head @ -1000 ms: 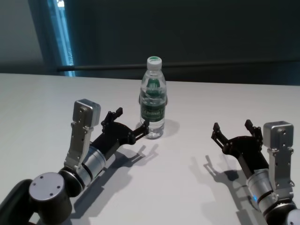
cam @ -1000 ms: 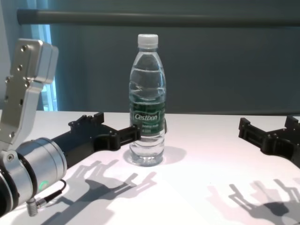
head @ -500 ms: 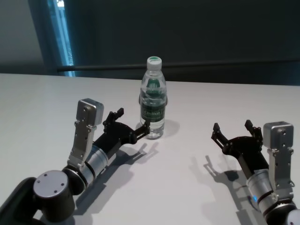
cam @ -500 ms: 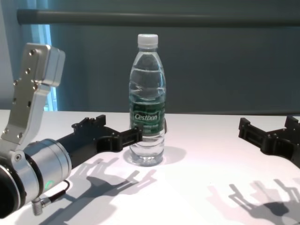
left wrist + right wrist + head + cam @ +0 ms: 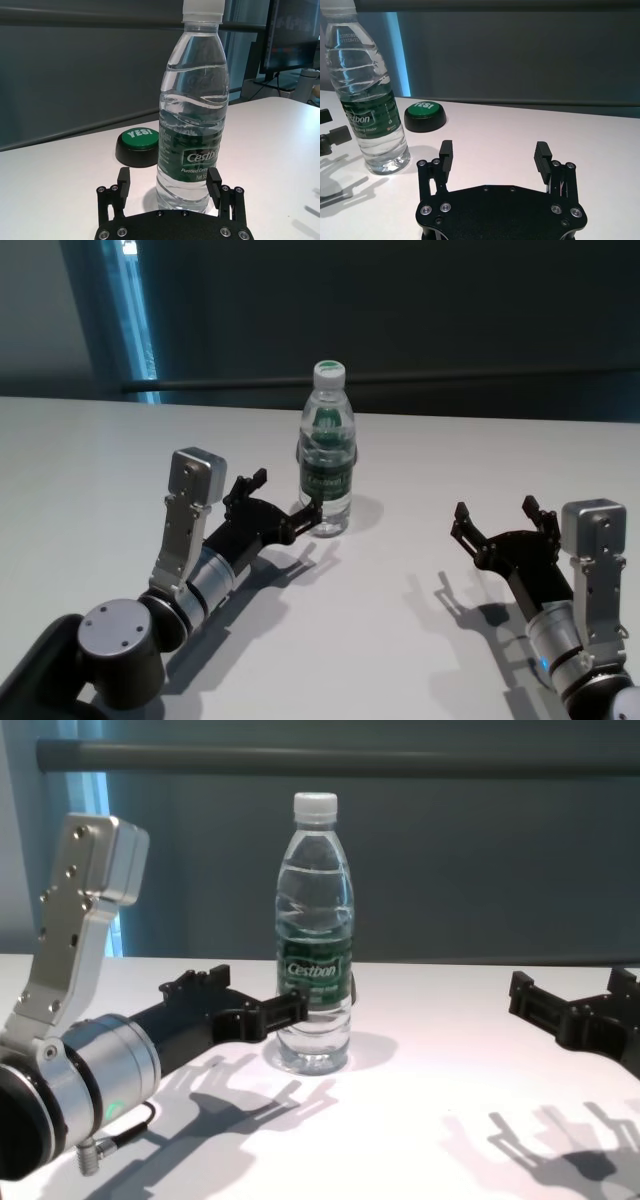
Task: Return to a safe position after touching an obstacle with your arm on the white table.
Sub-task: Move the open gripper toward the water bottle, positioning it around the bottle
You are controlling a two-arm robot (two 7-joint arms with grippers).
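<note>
The clear water bottle (image 5: 327,455) with a white cap and dark green "Cestbon" label stands upright on the white table (image 5: 400,640). It also shows in the chest view (image 5: 315,970). My left gripper (image 5: 285,492) is open and empty, low over the table just left of the bottle. One fingertip (image 5: 295,1002) is at the bottle's lower part, touching or almost touching it. In the left wrist view the bottle (image 5: 192,125) stands close ahead of the open gripper (image 5: 169,176). My right gripper (image 5: 494,510) is open and empty, well right of the bottle.
A green "YES!" button on a black base (image 5: 137,145) sits on the table behind the bottle; it also shows in the right wrist view (image 5: 425,115). A dark wall and a rail lie behind the table's far edge.
My left forearm and wrist have shifted a little to the right and toward the bottle. The bottle and the right arm have not moved.
</note>
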